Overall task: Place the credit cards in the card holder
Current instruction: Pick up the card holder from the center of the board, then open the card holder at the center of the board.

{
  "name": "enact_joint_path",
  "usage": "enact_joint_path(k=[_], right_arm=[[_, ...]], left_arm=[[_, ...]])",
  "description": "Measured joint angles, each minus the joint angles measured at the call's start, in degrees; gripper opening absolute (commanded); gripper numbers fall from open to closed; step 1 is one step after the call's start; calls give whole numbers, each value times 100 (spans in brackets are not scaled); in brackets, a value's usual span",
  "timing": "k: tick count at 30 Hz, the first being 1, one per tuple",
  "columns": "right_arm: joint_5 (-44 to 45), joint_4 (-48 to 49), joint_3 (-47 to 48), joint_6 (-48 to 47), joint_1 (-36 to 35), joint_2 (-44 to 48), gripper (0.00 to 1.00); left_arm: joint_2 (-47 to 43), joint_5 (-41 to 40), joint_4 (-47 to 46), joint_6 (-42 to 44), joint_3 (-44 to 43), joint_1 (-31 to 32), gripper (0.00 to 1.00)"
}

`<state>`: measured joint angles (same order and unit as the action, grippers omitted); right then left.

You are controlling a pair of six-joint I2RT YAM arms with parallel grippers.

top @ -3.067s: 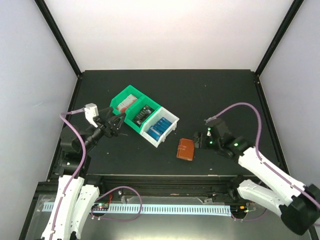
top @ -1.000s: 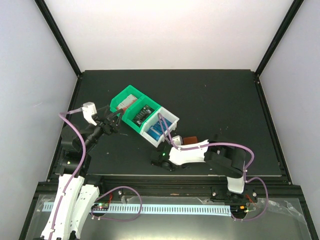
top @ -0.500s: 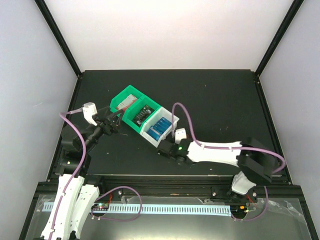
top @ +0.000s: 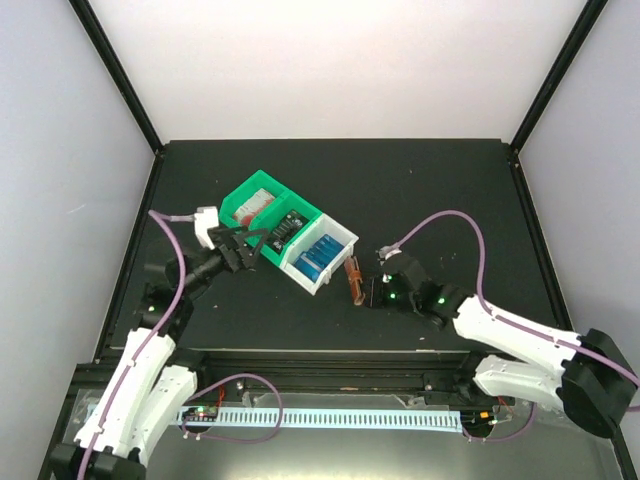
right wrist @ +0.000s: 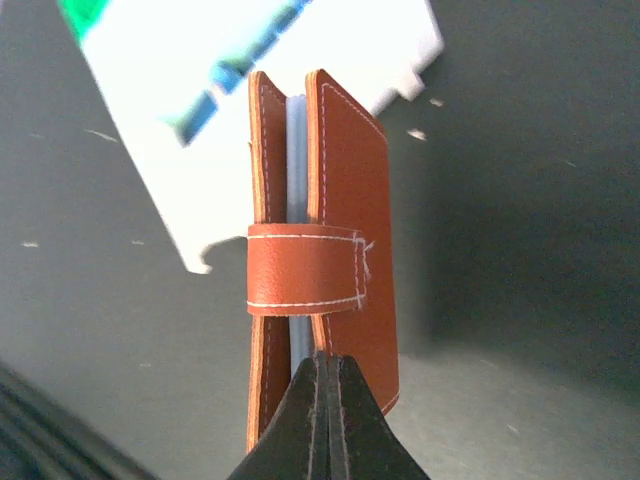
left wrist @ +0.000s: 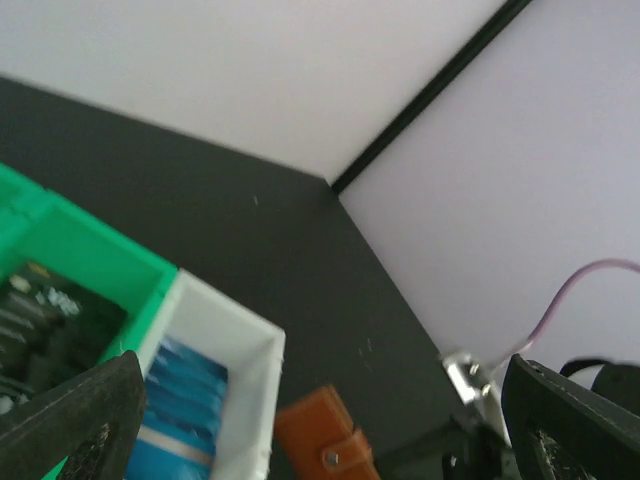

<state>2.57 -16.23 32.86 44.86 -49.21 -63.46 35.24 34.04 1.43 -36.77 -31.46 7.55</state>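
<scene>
The brown card holder point(top: 353, 281) stands on its edge just right of the white bin, its snap tab closed around it point(right wrist: 306, 269). My right gripper point(top: 366, 291) is shut on the near end of one cover point(right wrist: 323, 385). Blue credit cards point(top: 316, 256) lie in the white bin, black ones point(top: 283, 228) in the middle green bin, and a red/white one point(top: 256, 203) in the far green bin. My left gripper point(top: 245, 249) hovers wide open at the bins' left side, nothing between its fingers point(left wrist: 88, 420). In the left wrist view the card holder point(left wrist: 325, 441) shows beyond the blue cards point(left wrist: 180, 400).
The three joined bins point(top: 340, 234) sit angled at the table's centre-left. Black frame posts and pale walls close in the dark table point(top: 450, 190). The right arm's purple cable point(top: 470, 225) arcs above the table.
The right arm has swung back to the right, and the card holder now stands on edge in its shut jaws. The left gripper has moved right, closer to the bins.
</scene>
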Motion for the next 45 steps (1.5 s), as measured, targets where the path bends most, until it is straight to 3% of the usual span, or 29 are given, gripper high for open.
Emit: enact_joint_path(k=[7,14,23,27,36,44,45], right_arm=[[-988,682,-144,22,317,986,1],[-1740,1362,-151,389,334,1845,1],[-2765,2684,330,1204,339,1180,1],[-3152,3272,586,1537,341,1023,1],[-3781,4122,686,2107,339,715,1],[-3912,4197,686,2212,339,623,1],[-3910,4188,686,2197,339,623,5]], left_arm=[[546,-39,9,-343,101,1054,99],[529,-37,-505,-1058,249,1871,99],[297,44,-1099,-2002,321,2096,99],[299,116,-1316,-2352,321,2107,94],[601,496,-2212,-2997,297,2109,66],[597,623,-2590,-3099,264,2109,13],[597,616,-2586,-3104,264,2107,8]])
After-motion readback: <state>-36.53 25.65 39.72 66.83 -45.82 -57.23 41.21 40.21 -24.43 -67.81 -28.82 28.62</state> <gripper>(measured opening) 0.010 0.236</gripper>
